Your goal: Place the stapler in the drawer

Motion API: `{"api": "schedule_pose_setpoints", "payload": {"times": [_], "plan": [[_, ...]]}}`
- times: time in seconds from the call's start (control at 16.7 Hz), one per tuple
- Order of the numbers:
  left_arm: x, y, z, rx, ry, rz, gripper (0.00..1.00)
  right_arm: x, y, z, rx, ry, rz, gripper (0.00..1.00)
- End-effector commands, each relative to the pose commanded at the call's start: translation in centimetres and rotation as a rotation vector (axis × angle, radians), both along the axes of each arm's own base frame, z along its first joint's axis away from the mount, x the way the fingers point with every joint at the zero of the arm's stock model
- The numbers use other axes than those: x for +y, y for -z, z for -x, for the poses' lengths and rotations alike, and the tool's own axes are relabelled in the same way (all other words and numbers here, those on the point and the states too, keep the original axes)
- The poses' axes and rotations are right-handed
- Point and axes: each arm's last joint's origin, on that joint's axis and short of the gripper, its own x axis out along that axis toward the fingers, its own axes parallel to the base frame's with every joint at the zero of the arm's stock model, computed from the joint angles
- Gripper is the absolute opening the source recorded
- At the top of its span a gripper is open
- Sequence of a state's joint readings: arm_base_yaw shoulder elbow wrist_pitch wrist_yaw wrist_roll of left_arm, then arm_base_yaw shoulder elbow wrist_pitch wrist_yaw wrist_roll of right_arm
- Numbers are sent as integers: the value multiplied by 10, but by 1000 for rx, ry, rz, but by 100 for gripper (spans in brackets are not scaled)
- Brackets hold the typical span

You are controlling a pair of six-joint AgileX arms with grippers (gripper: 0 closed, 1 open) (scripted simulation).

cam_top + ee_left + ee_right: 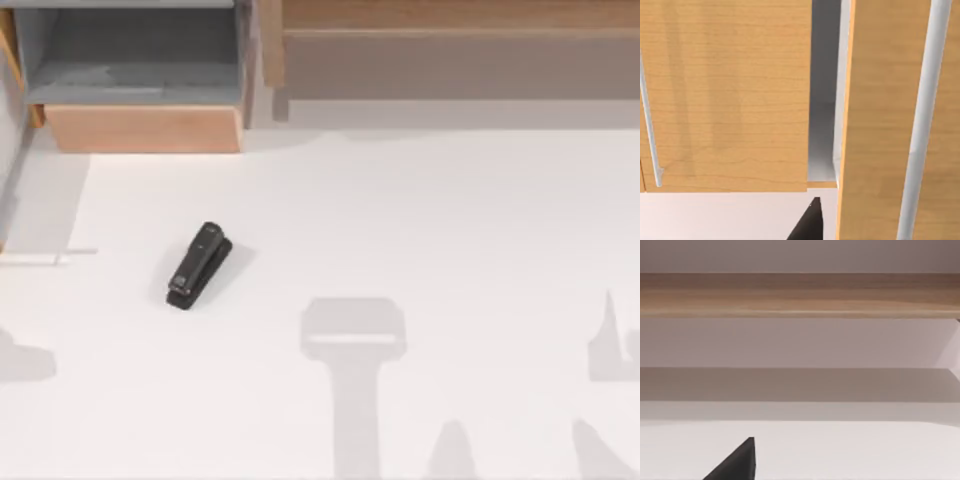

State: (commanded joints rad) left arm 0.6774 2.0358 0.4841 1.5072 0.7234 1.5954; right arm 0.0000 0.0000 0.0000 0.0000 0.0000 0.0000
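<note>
White tabletop (400, 220): stapler (198, 265) lies at five o'clock from the open drawer (140, 128); rigid, light, best pinched mid-body. Finger spread, either gripper: cannot tell.

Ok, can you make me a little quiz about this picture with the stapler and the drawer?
1. True or false: the stapler is already inside the drawer.
2. Pick one. In the top view, the drawer sits at the table's: A) near right corner, B) far left corner, C) middle.
3. Fill the gap: the stapler lies on the white ______, slanted, with nothing touching it.

Key:
1. False. It lies out on the table, in front of the drawer's wooden front panel.
2. B. The drawer is at the far left, pulled open so its grey inside shows.
3. table.
</note>
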Motion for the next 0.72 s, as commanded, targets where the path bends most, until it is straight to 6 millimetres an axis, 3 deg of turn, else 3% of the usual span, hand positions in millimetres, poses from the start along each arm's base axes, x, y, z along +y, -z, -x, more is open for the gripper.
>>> {"api": "schedule_pose_setpoints", "payload": {"times": [0.12,0.72], "plan": [[0,0,0,0,0,0,100,0,0,0,0,0,0,100],[0,0,4,-2,0,-2,100,0,0,0,0,0,0,100]]}}
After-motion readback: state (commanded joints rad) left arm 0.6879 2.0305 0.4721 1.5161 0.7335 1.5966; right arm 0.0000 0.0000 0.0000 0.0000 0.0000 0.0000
